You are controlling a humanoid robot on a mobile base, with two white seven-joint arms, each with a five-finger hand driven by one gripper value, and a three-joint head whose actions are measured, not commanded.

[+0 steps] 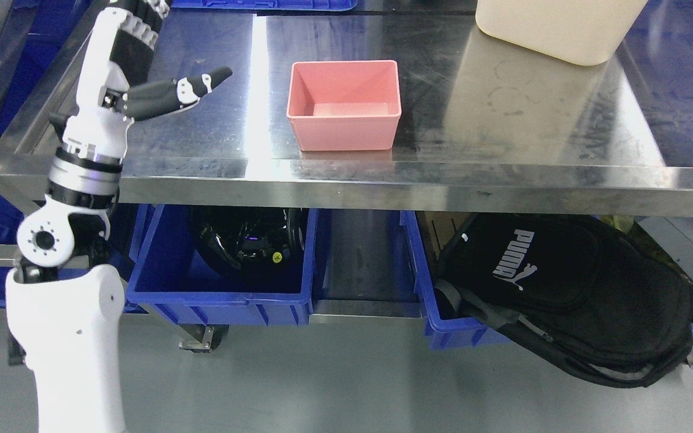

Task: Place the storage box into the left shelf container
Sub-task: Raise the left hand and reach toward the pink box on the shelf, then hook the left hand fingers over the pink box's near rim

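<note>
The steel desk [503, 120] spans the upper half of the view, with a lower shelf beneath it. On that shelf a black backpack [569, 288] fills the right blue bin [443, 325] at 4 o'clock, and the left blue bin [220, 294] at 7 o'clock already holds a dark, glossy item that cannot be identified. A cream container [557, 27] stands at the desk's far right edge, at 1 o'clock. The left arm [70, 288] rises from the lower left corner, and the left hand [142, 66] hangs above the desk's left end at 10 o'clock; its thumb juts out toward the right, the remaining fingers run out of view at the top edge, and it grips nothing. The pink storage box [344, 105] sits upright and empty near the desk's front edge, just above centre, well apart from the hand. From the hand the box lies at 3 o'clock, slightly lower. Its long axis runs left to right, parallel to the desk edge. The right arm is not visible, so the left hand is the only one placed to reach. Judged status: grasp not yet begun.
</note>
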